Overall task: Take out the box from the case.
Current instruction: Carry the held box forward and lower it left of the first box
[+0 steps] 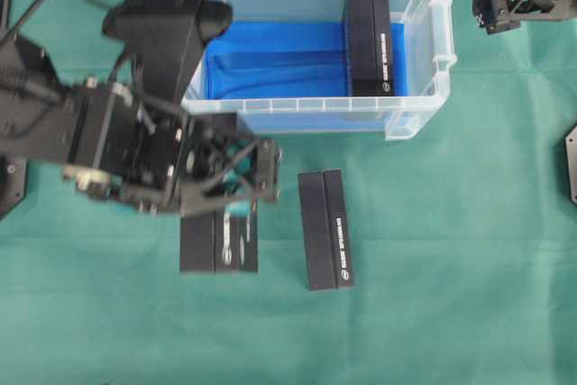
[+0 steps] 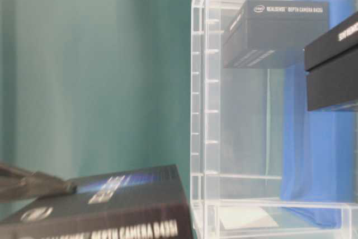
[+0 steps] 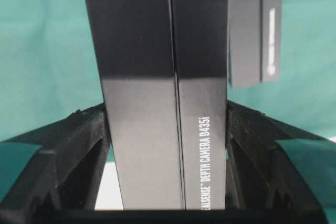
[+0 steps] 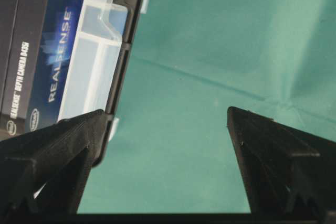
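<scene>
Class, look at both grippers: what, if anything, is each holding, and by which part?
The left gripper clamps a black box across its two long side faces, near the middle. The right gripper stands open over the green cloth, holding nothing.

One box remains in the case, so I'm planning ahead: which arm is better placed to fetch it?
Probably the right: its gripper is open and empty beside the case, near the remaining box. The left gripper clamps another box.

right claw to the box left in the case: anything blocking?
Nothing visible. The right claw hangs open outside the case's right end; the box stands inside against that end, top uncovered. Only the wall lies between them, so reach in from above.
</scene>
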Robot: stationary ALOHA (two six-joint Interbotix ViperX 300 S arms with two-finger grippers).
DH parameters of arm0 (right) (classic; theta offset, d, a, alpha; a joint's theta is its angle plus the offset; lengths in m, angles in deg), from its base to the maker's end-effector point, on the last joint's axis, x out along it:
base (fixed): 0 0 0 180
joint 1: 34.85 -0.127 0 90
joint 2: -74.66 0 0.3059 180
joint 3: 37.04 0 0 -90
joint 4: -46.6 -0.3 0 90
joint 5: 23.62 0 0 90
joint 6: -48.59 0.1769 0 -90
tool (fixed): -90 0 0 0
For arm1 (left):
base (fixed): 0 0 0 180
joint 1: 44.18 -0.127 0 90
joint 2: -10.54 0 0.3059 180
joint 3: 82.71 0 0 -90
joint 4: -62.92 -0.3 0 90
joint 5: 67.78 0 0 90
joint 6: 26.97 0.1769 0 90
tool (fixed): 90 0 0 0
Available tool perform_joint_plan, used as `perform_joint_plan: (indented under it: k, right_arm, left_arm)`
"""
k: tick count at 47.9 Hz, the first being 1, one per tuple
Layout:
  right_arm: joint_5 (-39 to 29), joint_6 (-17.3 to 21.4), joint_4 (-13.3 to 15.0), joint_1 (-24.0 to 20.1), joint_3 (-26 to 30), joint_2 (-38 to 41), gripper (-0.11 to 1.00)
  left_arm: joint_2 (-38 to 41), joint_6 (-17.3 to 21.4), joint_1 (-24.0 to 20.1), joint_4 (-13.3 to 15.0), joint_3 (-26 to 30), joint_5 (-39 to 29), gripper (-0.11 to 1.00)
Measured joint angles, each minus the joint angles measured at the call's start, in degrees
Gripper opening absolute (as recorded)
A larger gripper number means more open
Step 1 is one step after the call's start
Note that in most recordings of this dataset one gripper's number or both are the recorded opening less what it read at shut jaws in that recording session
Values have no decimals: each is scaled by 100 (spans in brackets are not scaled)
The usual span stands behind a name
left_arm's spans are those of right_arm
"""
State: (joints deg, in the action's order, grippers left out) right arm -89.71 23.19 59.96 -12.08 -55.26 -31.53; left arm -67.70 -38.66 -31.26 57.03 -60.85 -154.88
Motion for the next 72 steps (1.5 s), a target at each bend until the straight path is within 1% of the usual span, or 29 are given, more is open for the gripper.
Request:
perform_joint_plan:
  k: [7, 11, 22, 39, 44, 49, 62, 72]
  right_arm:
    - [0, -18, 0, 0, 0, 0, 93]
    - [0, -26, 0, 0, 0, 0, 93]
    - [0, -26, 0, -9, 0, 0, 93]
    - [0, -26, 0, -44, 0, 0, 93]
    - [0, -18, 0, -44, 0, 0, 93]
    - [-9, -26, 0, -44, -9, 0, 93]
    - [-9, -26, 0, -44, -44, -9, 93]
    - [-9, -26, 9, -44, -79, 0, 93]
  left_arm:
    - [0, -264, 272, -18, 0, 9, 61]
    - [9, -246, 369, -62, 0, 9, 61]
    - [18, -255, 369, -185, 0, 0, 61]
    - [88, -255, 378, -185, -70, 35, 61]
    - [141, -246, 369, -193, -281, 149, 61]
    - [176, -246, 369, -185, -606, 396, 61]
    - [185, -272, 360, -193, -1521, 1318, 61]
    - [378, -272, 352, -185, -2083, 2101, 61]
